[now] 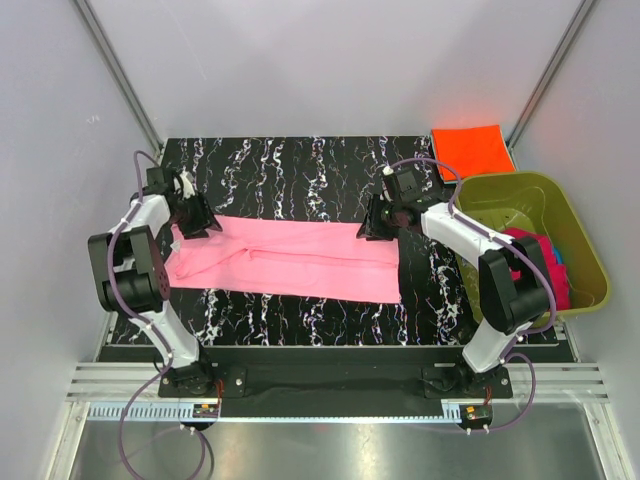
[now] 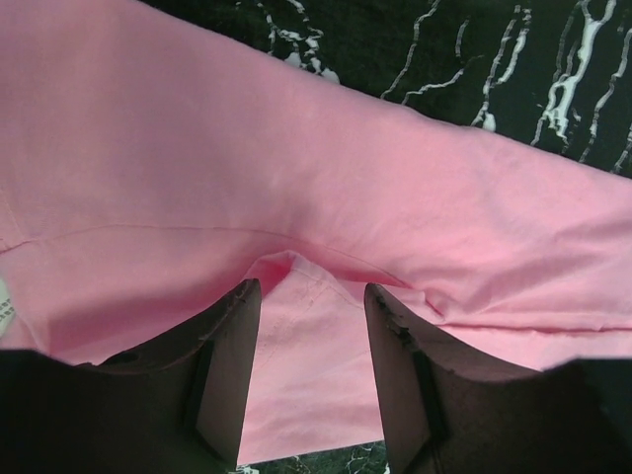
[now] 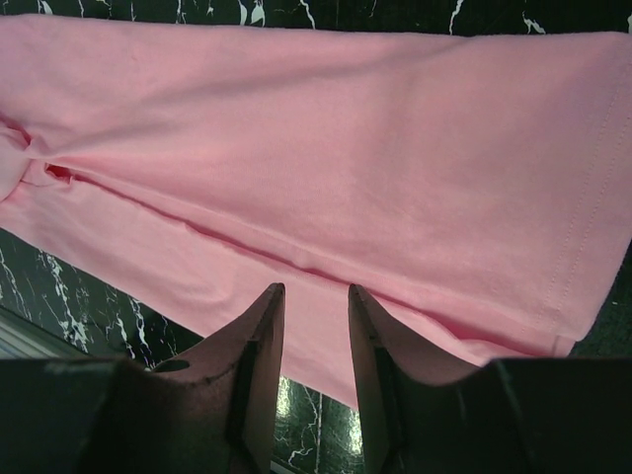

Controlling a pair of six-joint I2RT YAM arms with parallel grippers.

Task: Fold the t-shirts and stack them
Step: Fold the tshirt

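Tub (image 1: 495, 200) and orange t-shirt (image 1: 473, 150) only in overhead view.

Bright, even overhead light; only soft, faint shadows fall on the surface (image 1: 300, 170); wrist views show the pink t-shirt (image 2: 296, 148) sharp, the near fingers (image 2: 222, 375) dark and blurred.

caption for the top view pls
Open jaws at both ends of the pink t-shirt laid along the table; orange t-shirt folded far right.
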